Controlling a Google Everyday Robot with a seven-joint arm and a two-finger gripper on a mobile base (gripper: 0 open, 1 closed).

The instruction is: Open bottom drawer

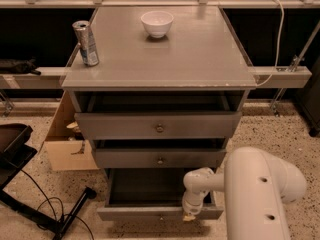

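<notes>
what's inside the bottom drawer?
The bottom drawer looks dark inside, nothing visible. Its rear is hidden under the middle drawer; the tool at its front rim covers a corner.

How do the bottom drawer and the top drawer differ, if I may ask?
The bottom drawer is pulled far out; the top drawer is partly open. The bottom drawer's front is shallower than the top drawer's. The end effector is at the bottom drawer's front. Both are grey, knobbed.
</notes>
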